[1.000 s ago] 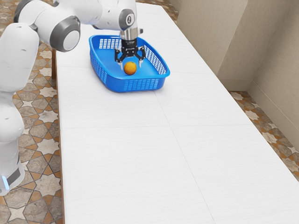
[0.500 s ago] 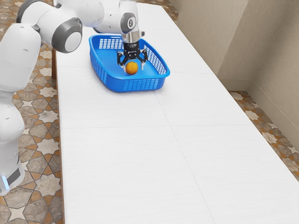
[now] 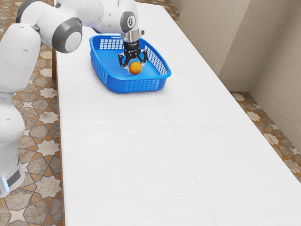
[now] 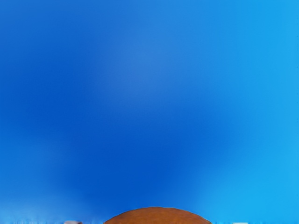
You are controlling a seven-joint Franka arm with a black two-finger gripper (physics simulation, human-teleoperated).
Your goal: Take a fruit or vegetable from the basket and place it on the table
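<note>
Well, nearest the exterior camera lies the bare white top of the table (image 3: 117, 165), with thin seams crossing it. Along the exterior view's left rises my white arm (image 3: 10, 120), over a floor (image 3: 37, 162) of patterned tiles, and it reaches across toward the basket (image 3: 136, 86). That basket is bright blue (rather like a laundry tub, with its slotted walls) and sits upright on the table. Just beyond its near wall is the orange (image 3: 135, 68), inside the basket; whether it touches the basket's bottom, I cannot tell. My black gripper (image 3: 135, 65) reaches down from above and pinches the orange, one finger at each side of it. In the wrist view, the orange's rounded edge shows between the two fingertips, against the basket's blurred blue. Behind the gripper stands the basket's far wall, and past that the white tabletop runs on to its far end. A beige wall (image 3: 211, 37) stands beyond the table's edge on the exterior view's right.
</note>
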